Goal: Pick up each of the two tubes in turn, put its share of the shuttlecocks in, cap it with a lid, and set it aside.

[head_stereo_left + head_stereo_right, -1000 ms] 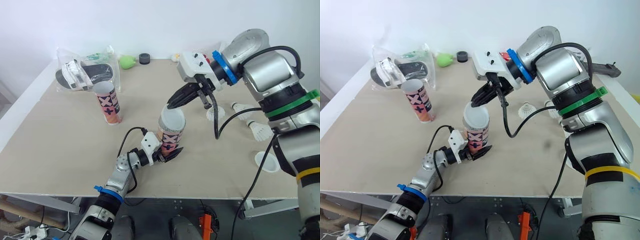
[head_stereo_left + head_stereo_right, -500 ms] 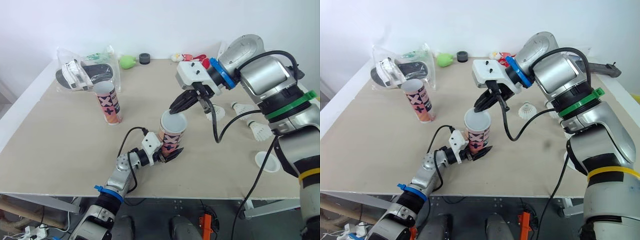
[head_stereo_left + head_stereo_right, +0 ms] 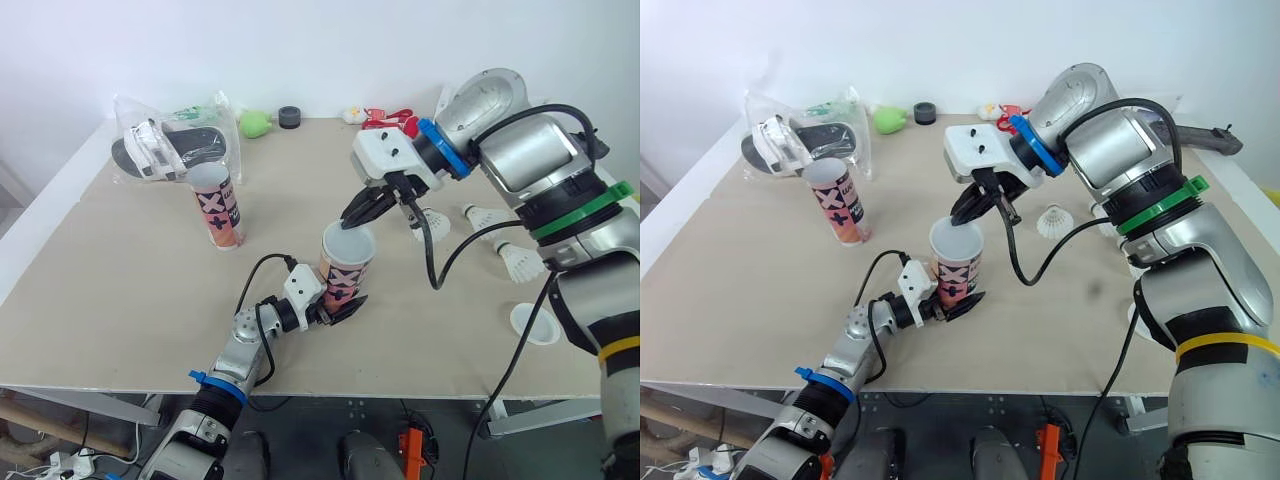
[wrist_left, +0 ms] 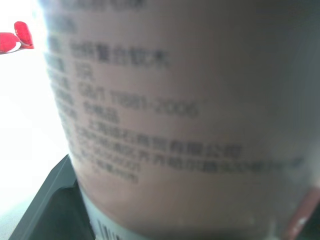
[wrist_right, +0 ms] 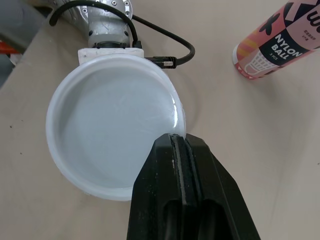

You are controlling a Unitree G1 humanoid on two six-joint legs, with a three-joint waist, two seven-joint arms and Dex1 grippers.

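Note:
A pink-and-white tube stands upright near the table's front middle, with my left gripper shut on its lower part; its printed wall is close in the left wrist view. My right gripper is shut on the rim of a white lid, which lies level on the tube's mouth. A second tube stands upright at the left. Three shuttlecocks lie at the right: one just right of my right gripper's fingers, two more farther right. Another white lid lies near the front right.
A clear bag of sandals lies at the back left. A green object, a black roll and a red item sit along the back edge. My right arm's cable hangs over the table right of the tube.
My right gripper has come down a little, with the lid still on the tube's mouth. The left gripper and tube stayed put.

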